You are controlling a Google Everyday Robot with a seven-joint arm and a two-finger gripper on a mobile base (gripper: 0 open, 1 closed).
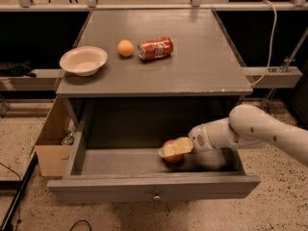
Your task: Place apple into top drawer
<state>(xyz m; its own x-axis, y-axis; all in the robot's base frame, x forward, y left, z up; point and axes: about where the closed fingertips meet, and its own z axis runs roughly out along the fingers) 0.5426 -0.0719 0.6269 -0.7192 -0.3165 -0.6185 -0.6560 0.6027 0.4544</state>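
Note:
The top drawer [120, 187] is pulled out wide, its flat grey front panel with a small round knob facing me. The red apple [173, 157] is inside the drawer, right of the middle, low against the drawer floor. My gripper [175, 148] reaches in from the right on the white arm [260, 131]. Its cream fingers [169, 150] are open over the top of the apple and hide its upper half.
On the grey table top [192, 76] above the drawer lie a white bowl [83, 60], a small orange fruit [125, 48] and a red soda can [155, 48] on its side. An open cardboard box [50, 143] stands left of the drawer.

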